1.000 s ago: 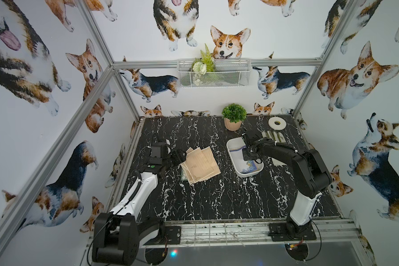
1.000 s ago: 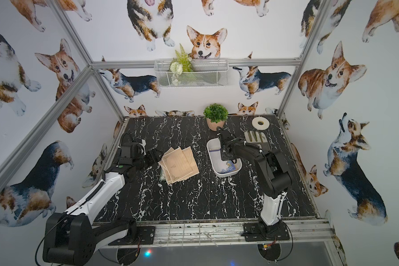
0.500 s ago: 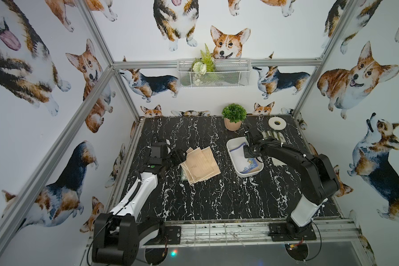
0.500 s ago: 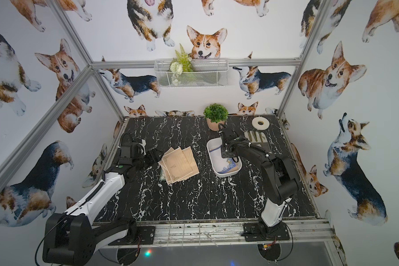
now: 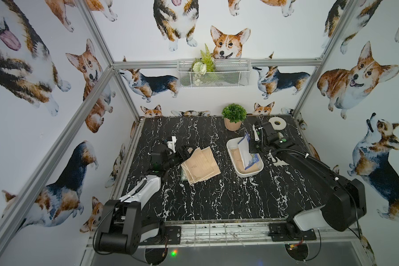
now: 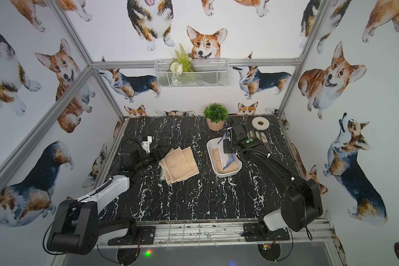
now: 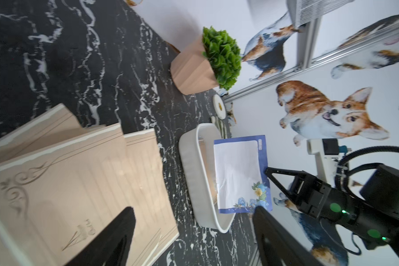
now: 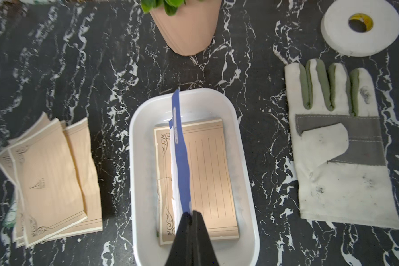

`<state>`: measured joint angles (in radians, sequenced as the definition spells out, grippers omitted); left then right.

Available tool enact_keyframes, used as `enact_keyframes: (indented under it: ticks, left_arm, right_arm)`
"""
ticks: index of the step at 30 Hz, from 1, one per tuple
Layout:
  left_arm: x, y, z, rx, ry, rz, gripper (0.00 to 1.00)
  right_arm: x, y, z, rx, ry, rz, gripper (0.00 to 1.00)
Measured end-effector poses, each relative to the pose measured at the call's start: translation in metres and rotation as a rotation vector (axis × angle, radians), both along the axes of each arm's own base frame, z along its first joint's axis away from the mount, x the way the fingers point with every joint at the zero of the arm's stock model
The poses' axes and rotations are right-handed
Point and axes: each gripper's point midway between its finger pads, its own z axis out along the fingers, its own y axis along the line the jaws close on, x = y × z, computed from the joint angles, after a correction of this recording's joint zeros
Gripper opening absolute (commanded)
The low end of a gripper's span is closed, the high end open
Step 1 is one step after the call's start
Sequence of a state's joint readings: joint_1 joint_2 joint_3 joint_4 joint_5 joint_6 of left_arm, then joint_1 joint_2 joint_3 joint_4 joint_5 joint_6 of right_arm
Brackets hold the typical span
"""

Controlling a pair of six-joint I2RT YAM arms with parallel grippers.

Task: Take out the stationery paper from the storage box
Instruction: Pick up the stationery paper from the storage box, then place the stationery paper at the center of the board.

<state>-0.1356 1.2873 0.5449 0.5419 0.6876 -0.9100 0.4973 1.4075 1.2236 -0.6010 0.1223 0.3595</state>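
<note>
The storage box (image 5: 230, 147) (image 6: 211, 149) (image 8: 138, 161) (image 7: 194, 165) is a white oblong tray right of the table's middle. My right gripper (image 8: 192, 213) (image 5: 251, 147) (image 6: 226, 146) (image 7: 266, 170) is shut on a white stationery paper sheet with a blue floral border (image 8: 180, 161) (image 5: 245, 152) (image 7: 237, 170). That sheet stands on edge, lifted over the box. Tan ruled sheets (image 8: 210, 179) still lie flat inside. A fanned pile of tan sheets (image 5: 200, 164) (image 6: 179, 164) (image 7: 78, 175) (image 8: 51, 175) lies on the table to the left. My left gripper (image 7: 194, 208) (image 5: 184, 150) hovers open at that pile's edge, holding nothing.
A potted plant (image 5: 233, 116) stands behind the box. A white tape roll (image 5: 277, 123) and a grey-and-white work glove (image 8: 336, 142) lie to its right, by the right arm. A wire basket (image 5: 213, 73) hangs on the back wall.
My right gripper has pulled the blue-bordered sheet up from lying in the box, so it now stands on edge. The left arm has stayed by the tan pile.
</note>
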Motion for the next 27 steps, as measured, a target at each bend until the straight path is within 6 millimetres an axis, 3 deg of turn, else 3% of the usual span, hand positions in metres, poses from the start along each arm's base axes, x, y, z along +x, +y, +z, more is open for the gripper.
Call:
enact_keyframes:
  ticks: [3, 9, 16, 20, 27]
  left_arm:
    - [0.002, -0.011, 0.017, -0.082, -0.067, -0.046, 0.86]
    - [-0.007, -0.062, 0.04, -0.231, -0.166, -0.229, 0.82]
    - [-0.01, -0.118, 0.04, -0.296, -0.182, -0.36, 0.82]
    - [-0.015, -0.149, 0.037, -0.31, -0.182, -0.419, 0.81]
    - [-0.019, -0.176, 0.038, -0.323, -0.187, -0.463, 0.79]
  right_arm:
    - [-0.008, 0.002, 0.021, 0.055, -0.032, 0.012, 0.0]
    - [-0.022, 0.011, 0.061, 0.196, -0.091, 0.043, 0.0]
    - [-0.036, 0.032, 0.105, 0.394, -0.159, 0.123, 0.0]
    - [-0.04, 0.042, 0.114, 0.465, -0.159, 0.155, 0.0]
    - [-0.044, 0.057, 0.119, 0.525, -0.142, 0.198, 0.0]
